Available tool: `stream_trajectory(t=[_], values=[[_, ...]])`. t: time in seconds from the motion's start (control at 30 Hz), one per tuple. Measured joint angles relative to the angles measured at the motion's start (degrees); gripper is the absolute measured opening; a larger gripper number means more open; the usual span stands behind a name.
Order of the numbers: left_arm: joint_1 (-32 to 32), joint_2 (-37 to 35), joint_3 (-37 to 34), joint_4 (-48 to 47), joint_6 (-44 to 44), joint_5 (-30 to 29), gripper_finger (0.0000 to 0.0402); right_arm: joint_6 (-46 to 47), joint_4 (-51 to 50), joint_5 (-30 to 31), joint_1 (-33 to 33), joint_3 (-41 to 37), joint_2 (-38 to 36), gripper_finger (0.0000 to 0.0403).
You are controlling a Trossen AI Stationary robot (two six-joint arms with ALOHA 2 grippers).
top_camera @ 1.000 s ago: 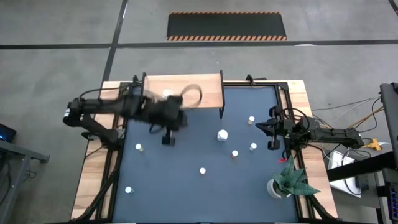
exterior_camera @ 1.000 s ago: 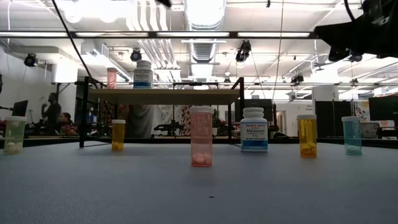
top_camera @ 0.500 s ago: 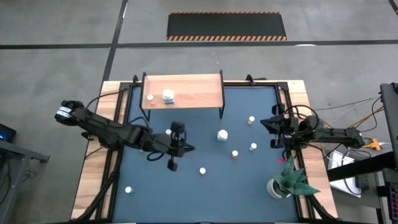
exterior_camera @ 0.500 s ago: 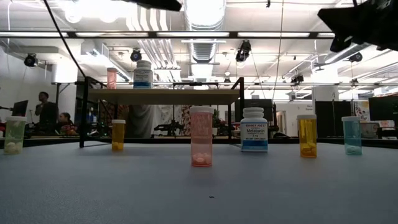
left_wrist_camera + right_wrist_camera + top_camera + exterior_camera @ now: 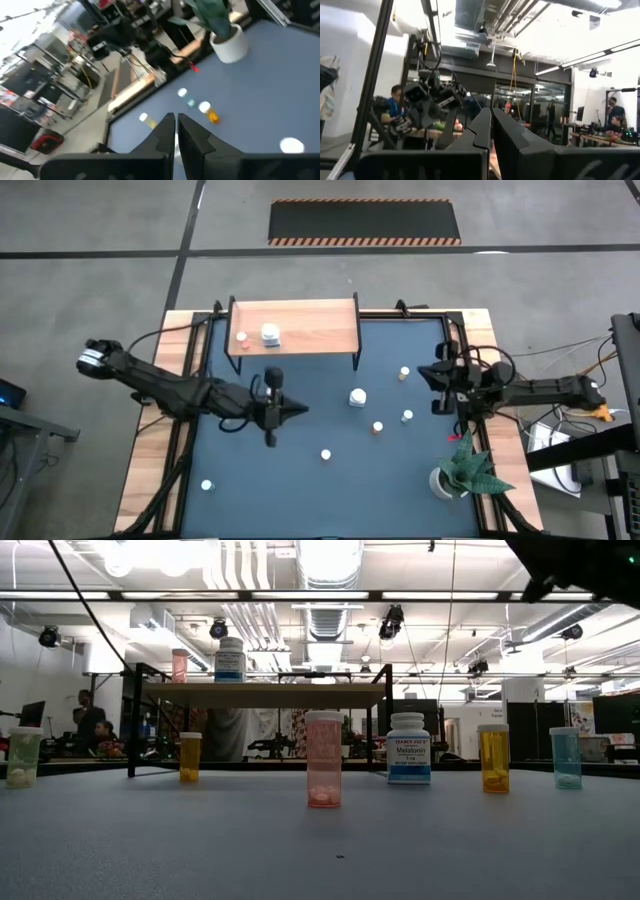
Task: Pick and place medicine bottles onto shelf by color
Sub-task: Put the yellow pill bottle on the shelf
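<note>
The left gripper point(image 5: 271, 408) is seen above the dark tabletop point(image 5: 300, 490), just in front of the shelf point(image 5: 310, 328), with its fingers point(image 5: 167, 131) pressed together and nothing held. The right gripper point(image 5: 438, 385) is rising at the tabletop's right edge, likewise closed and empty.

Two bottles are already stood on the shelf: a pink one point(image 5: 241, 336) and a larger white one point(image 5: 270, 334). The rest are scattered upright on the tabletop. A large white bottle point(image 5: 357, 396) lies to the right of the left gripper, roughly level with it; a small bottle point(image 5: 325, 454) lies nearer the front and to its right. An orange bottle point(image 5: 377, 427), a teal bottle point(image 5: 407, 416) and another orange one point(image 5: 404, 372) are grouped closer to the right gripper. One more point(image 5: 206, 485) sits near the front left.

Every bottle's long axis is vertical, so a grasp from the side or from above the cap would be called for. The left arm is judged nearer to the small front bottle and the large white one; the right-hand cluster is better reached by the right arm.
</note>
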Motion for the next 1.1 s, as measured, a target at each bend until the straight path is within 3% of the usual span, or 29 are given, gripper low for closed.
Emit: stream_trajectory(t=[0.2,0.33,0.63,0.87,1.0,1.1], values=[[0.1,-3.1,-1.5,0.3,0.1,-0.1,0.0003,-2.5,-7.0,0.5,0.0,9.8,10.4,0.0009],[0.1,-5.4,-3.7,0.1,0.1,-0.1,0.0003,-0.8,-20.8,1.5,0.0,18.4,15.6,0.0009],[0.1,-9.5,-6.2,0.1,1.7,-0.2,0.0003,16.5,-68.9,13.4,0.0,41.7,26.8,0.0009],[0.1,-11.2,-6.6,0.0,1.5,-0.2,0.0003,38.3,-106.3,13.7,-1.5,54.3,35.6,0.0009],[0.1,-10.9,-6.8,0.2,1.5,-0.2,0.0003,45.4,-115.4,13.2,-2.9,56.6,38.4,0.0009],[0.1,-10.6,-6.9,1.7,1.7,-0.4,0.0003,47.7,-114.9,12.2,-4.0,56.3,39.0,0.0009]])
